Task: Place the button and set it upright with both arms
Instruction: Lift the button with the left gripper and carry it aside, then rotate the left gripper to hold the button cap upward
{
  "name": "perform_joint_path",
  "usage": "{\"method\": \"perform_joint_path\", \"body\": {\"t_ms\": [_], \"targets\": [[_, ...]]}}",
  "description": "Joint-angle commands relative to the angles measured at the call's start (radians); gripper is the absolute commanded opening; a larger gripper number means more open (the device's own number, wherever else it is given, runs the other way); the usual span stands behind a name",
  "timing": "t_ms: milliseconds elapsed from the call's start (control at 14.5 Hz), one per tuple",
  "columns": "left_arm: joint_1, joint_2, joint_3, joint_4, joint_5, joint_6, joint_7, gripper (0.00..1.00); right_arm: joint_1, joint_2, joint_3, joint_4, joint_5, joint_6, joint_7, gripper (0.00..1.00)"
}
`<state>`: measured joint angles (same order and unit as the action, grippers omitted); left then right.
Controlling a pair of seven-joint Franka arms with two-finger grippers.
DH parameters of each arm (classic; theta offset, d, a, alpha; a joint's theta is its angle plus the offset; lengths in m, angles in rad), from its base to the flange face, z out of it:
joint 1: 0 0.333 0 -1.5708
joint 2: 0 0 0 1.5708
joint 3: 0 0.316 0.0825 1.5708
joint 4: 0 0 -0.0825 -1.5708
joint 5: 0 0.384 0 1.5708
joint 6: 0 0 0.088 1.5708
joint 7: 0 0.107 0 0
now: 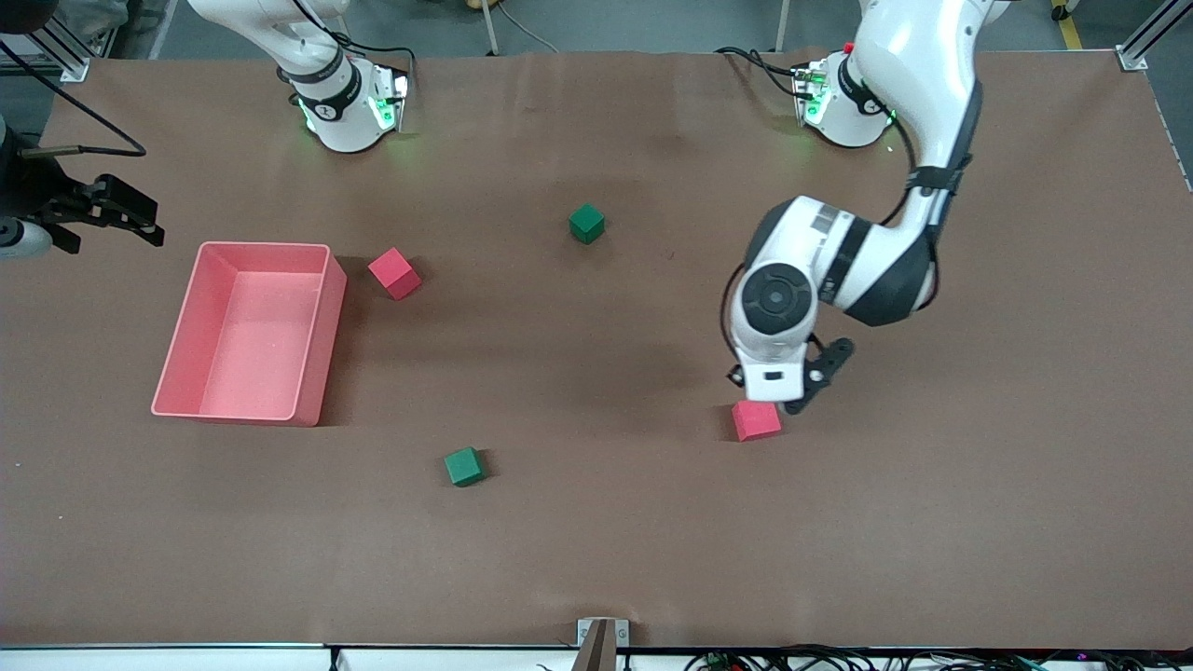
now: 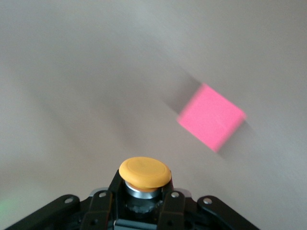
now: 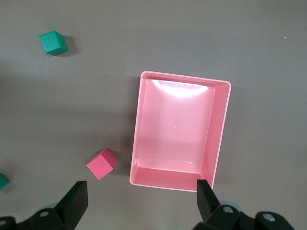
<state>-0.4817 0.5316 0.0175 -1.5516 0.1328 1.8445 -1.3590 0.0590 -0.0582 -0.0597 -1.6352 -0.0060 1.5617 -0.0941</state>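
Brown covering spreads over the whole bench (image 1: 596, 559), both arm bases at its 12 o'clock edge. Toward the right arm's end sits a pink tray (image 1: 317, 345), empty, with a red cube (image 1: 394, 273) just beside its 2 o'clock corner. A green cube (image 1: 587, 224) lies near the middle and another green cube (image 1: 464, 466) lies nearer the camera.

As I judge it, the pickup is done and the placing and uprighting are left. The left gripper (image 2: 144, 201) hangs low over the bench toward the left arm's end, a second red cube (image 1: 755, 420) just at its 6 o'clock. Its fingers (image 2: 168, 201) pinch the button (image 2: 145, 175) by the dark body, so the button is in the air, not yet set down.

The button's long axis runs body to cap, in line with the fingers, with the orange cap facing back toward the wrist camera.

The right gripper (image 3: 139, 199) waits high over the tray, fingers spread wide and empty.
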Motion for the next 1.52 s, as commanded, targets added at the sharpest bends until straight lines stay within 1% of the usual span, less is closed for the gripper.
{"method": "perform_joint_path", "body": {"t_ms": [0,138,277,484,622,761,899,1037,1176,1314,1452], "targets": [[0.049,-0.025,-0.004,-0.039,0.069,-0.03,-0.145,0.0,0.01,-0.028,0.0,-0.029,0.003,0.006,-0.001,1.0],[0.077,-0.022,-0.004,-0.062,0.172,-0.028,-0.195,0.0,0.01,-0.028,0.0,-0.029,0.003,0.004,-0.001,1.0],[0.124,-0.022,-0.004,-0.088,0.232,-0.027,-0.213,0.0,0.01,-0.028,0.0,-0.028,0.003,0.006,-0.001,1.0],[0.196,-0.012,-0.005,-0.125,0.417,-0.008,-0.296,0.0,0.012,-0.025,0.0,-0.028,0.003,0.014,-0.001,1.0],[0.216,0.013,-0.004,-0.148,0.5,0.036,-0.357,0.0,0.01,-0.019,0.0,-0.028,0.003,0.018,-0.001,1.0],[0.259,0.041,-0.007,-0.151,0.65,0.062,-0.51,0.0,0.012,-0.014,0.0,-0.026,0.003,0.018,-0.001,1.0],[0.268,0.076,-0.005,-0.168,0.779,0.073,-0.612,0.0,0.013,-0.014,0.0,-0.026,0.003,0.018,-0.001,1.0],[0.294,0.099,-0.005,-0.203,0.957,0.082,-0.766,0.0,0.016,-0.012,0.0,-0.026,0.003,0.015,-0.001,1.0],[0.299,0.117,-0.005,-0.249,1.104,0.082,-0.917,0.0,0.021,-0.006,0.0,-0.026,0.003,0.015,-0.001,1.0],[0.321,0.117,-0.004,-0.29,1.209,0.068,-1.044,0.0,0.027,0.003,0.0,-0.025,0.003,0.02,-0.001,1.0],[0.322,0.129,-0.004,-0.307,1.275,0.032,-1.188,0.0,0.033,0.014,0.0,-0.018,0.003,0.02,-0.001,1.0]]}}
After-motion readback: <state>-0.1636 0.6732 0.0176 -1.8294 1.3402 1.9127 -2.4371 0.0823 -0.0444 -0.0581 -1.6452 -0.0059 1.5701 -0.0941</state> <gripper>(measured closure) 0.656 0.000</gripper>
